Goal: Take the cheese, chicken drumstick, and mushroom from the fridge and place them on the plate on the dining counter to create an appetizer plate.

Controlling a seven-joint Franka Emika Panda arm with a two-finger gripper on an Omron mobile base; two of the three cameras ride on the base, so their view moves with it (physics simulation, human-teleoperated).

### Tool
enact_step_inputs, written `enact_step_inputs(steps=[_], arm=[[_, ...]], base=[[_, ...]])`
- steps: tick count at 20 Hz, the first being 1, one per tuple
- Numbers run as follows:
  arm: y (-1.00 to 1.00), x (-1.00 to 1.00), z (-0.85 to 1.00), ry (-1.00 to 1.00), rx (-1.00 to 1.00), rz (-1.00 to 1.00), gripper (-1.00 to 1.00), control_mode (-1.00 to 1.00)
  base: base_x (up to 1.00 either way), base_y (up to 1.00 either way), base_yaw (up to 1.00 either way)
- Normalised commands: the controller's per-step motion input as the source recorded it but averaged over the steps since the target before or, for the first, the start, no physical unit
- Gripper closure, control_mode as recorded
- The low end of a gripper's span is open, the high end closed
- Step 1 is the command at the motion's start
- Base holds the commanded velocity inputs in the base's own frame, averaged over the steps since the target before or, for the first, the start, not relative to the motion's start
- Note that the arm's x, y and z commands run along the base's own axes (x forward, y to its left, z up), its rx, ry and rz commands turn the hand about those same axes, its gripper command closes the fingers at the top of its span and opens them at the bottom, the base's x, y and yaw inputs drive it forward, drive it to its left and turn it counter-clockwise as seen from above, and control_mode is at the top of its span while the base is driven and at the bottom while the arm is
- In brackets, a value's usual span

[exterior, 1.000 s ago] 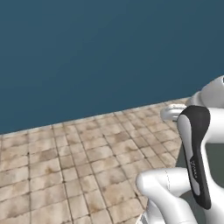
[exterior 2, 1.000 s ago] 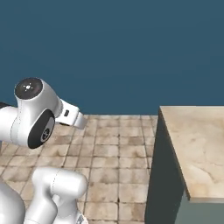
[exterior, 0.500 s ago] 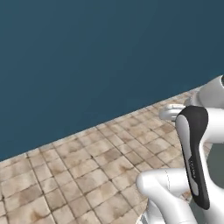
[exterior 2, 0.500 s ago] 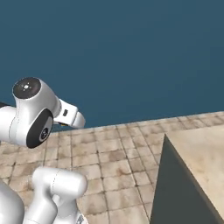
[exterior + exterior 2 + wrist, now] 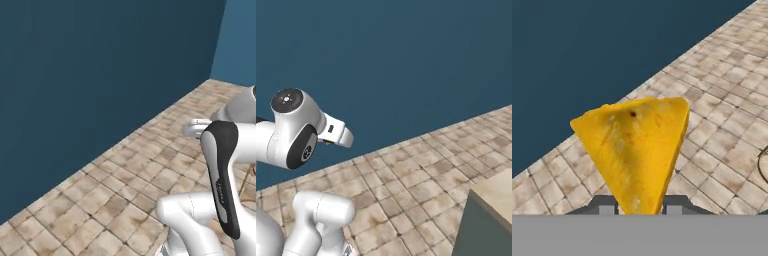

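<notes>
Gripper (image 5: 636, 207) clamped narrow on cheese (image 5: 634, 150), wedge point down between fingertips. Dining counter (image 5: 496, 192) corner sat low right of arm; carry judged to head that way. Plate unseen.

The cheese (image 5: 634, 150) looks waxy and mottled yellow, the floor (image 5: 125, 200) rough worn stone tile, the wall (image 5: 381, 60) flat matt blue, the counter top (image 5: 496, 192) marbled beige.

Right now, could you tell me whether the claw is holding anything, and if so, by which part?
Yes: the claw is shut on the cheese, pinching the yellow wedge at its narrow end, with the wide end pointing away from the hand.
</notes>
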Motion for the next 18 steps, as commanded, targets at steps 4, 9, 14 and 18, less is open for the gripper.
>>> enact_step_inputs(steps=[4,9,14,18], arm=[[0.0,0.0,0.0,0.0,0.0,0.0,1.0,1.0],[0.0,0.0,0.0,0.0,0.0,0.0,1.0,1.0],[0.0,0.0,0.0,0.0,0.0,0.0,1.0,1.0],[0.0,0.0,0.0,0.0,0.0,0.0,1.0,1.0]], base=[[1.0,0.32,-0.52],[1.0,0.24,-0.52],[1.0,0.1,-0.52],[1.0,0.01,-0.5]])
